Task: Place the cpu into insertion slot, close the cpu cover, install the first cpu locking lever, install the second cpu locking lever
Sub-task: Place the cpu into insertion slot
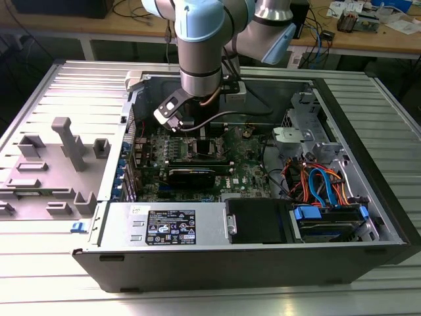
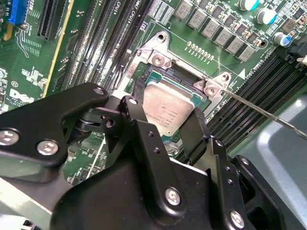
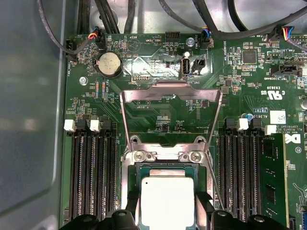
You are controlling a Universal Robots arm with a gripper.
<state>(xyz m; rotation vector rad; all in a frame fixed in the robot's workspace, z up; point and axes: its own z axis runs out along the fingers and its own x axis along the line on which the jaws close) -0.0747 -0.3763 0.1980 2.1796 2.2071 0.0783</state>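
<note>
End effector [image 2: 168, 102] straddles the cpu [image 2: 169, 110] at the insertion slot [image 2: 178, 75].

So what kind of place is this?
Probably a robotics lab or workshop: a robot arm reaches into an opened computer case on a metal table, with cable-strewn wooden workbenches behind.

Case: an open computer case [image 1: 388, 217] on a ribbed metal table [image 1: 79, 85].
Power supply: a labelled silver box [image 1: 164, 227] along the case's near wall.
Cables: an orange and blue bundle [image 1: 319, 184] toward the exterior view's right.
Fixture: a grey moulded tray [image 1: 49, 164] beside the case.
Battery: a coin cell [image 3: 110, 63] on the green board.
</note>
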